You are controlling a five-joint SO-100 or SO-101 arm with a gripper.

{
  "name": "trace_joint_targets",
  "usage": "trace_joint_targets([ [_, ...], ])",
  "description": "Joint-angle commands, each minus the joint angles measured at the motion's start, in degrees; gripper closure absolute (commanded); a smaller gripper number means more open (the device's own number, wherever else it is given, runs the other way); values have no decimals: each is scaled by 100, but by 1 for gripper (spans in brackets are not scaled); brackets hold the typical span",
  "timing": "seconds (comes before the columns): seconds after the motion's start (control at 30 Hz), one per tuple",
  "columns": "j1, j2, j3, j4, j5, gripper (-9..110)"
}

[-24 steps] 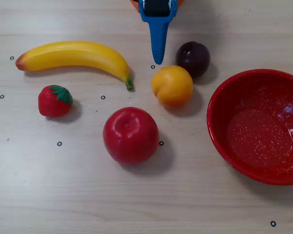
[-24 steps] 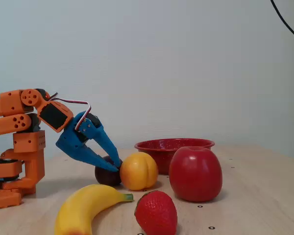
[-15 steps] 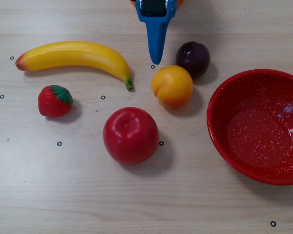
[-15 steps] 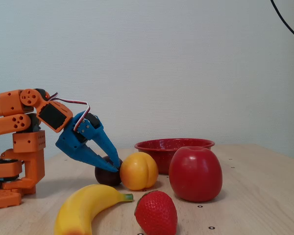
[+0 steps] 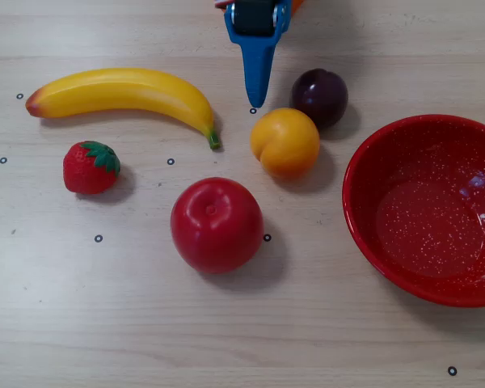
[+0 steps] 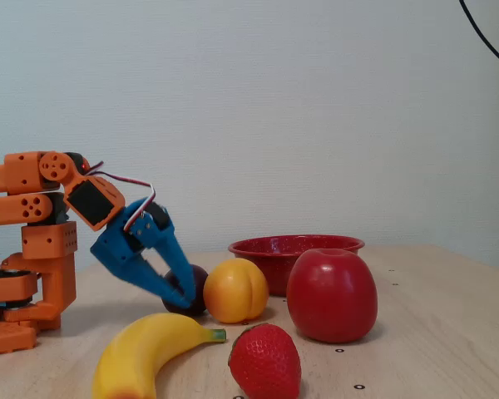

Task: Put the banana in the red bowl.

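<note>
Banana on the tabletop, jaws empty nearby

In the overhead view the banana (image 5: pixel 125 95) lies on the tabletop (image 5: pixel 226 323), far left of the red bowl (image 5: pixel 364 218), with the peach (image 5: pixel 284 142), plum (image 5: pixel 319 96) and apple (image 5: pixel 217 224) between. The blue gripper (image 5: pixel 255 101) points down near the banana's stem, its jaws together and holding nothing.

Overhead view: mounted straight above the bench (image 5: pixel 226 339), looking down, fairly close; arm base is off the top edge, only the gripper (image 5: pixel 255 101) pokes in. Fixed view: sits low at bench height, at the side by the banana, facing level across toward the bowl and back wall, arm at the left. Both share the fruit cluster: banana (image 5: pixel 125 93) (image 6: pixel 145 353), red bowl (image 5: pixel 432 210) (image 6: pixel 295 247), gripper (image 6: pixel 183 295).
</note>
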Motion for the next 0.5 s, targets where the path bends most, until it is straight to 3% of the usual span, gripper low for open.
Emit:
trace_joint_targets([
  [0.0,-70,-255,-861,185,369,101],
  [0.47,-817,-3006,-3876,1863,1784,101],
])
